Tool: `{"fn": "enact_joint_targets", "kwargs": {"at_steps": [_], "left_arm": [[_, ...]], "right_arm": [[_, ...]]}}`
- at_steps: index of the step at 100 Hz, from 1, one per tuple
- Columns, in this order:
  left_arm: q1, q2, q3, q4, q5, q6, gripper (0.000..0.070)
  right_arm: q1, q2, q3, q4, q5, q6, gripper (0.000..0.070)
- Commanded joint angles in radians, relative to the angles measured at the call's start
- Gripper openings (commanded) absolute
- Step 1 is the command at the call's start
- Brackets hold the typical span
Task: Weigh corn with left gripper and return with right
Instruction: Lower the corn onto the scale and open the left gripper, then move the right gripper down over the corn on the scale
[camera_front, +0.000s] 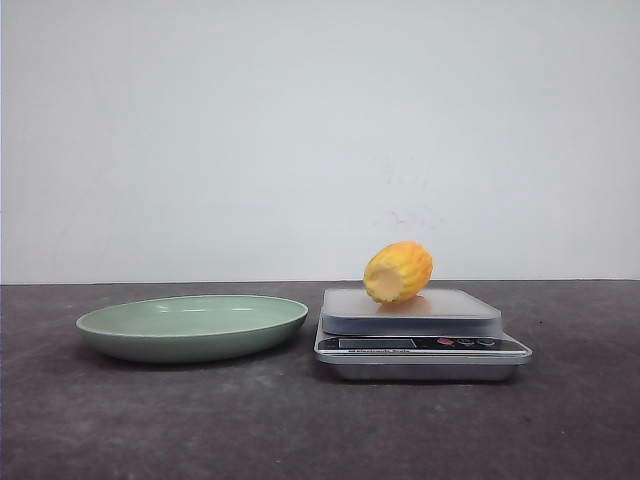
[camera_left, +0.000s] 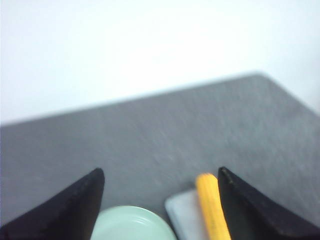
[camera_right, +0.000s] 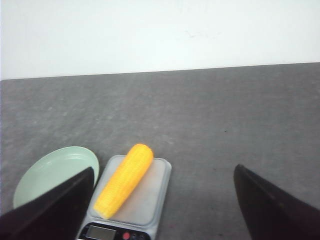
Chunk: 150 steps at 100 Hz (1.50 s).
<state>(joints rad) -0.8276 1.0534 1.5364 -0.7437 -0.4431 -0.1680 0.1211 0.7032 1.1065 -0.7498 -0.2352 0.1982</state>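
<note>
Main risk, as I judge it: corn (camera_right: 124, 180) lies loose on the scale (camera_right: 150, 200), diagonal across the pan, so an off-centre pinch by the right hand (camera_right: 162, 210) could roll it onto the table (camera_front: 560, 420) short of the plate (camera_front: 192, 326). Both hands are wide open and empty, left hand (camera_left: 160, 210) too. Corn is yellow-orange, ribbed, with a paler cut end.
</note>
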Motion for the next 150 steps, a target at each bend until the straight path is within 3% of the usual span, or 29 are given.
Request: {"fn": "enact_joint_targets", "kwargs": {"at_steps": [1,21,27,46,64,77,98,150], "left_arm": [[-0.011,-0.100,0.021,-0.066,-0.046,0.049,0.0430],[-0.010,-0.364,0.021,-0.254,-0.118,0.006,0.0431],[-0.010,-0.425,0.021,-0.311,-0.119,-0.020,0.0431],[-0.006,-0.527,0.021,-0.532,-0.117,-0.144,0.0431],[0.008,-0.533,0.019,-0.667,-0.081,-0.270,0.0434],[0.024,-0.534,0.004,-0.689,-0.042,-0.295,0.0434],[0.073,-0.585,-0.043,-0.696,0.022,-0.313,0.0434],[0.189,-0.863,-0.333,-0.694,0.029,-0.349,0.0433]], "right_arm": [[0.023,0.034,0.019,0.035,-0.005,0.024,0.0579],[0.134,0.148,0.019,0.123,0.021,0.047,0.0582],[0.174,0.188,0.019,0.148,0.059,0.049,0.0620],[0.297,0.339,0.019,0.229,0.162,0.050,0.0640],[0.375,0.498,0.019,0.289,0.203,0.059,0.0640],[0.420,0.611,0.019,0.331,0.270,0.065,0.0640],[0.441,0.759,0.019,0.394,0.286,0.106,0.0640],[0.440,0.929,0.019,0.449,0.296,0.184,0.0623]]}}
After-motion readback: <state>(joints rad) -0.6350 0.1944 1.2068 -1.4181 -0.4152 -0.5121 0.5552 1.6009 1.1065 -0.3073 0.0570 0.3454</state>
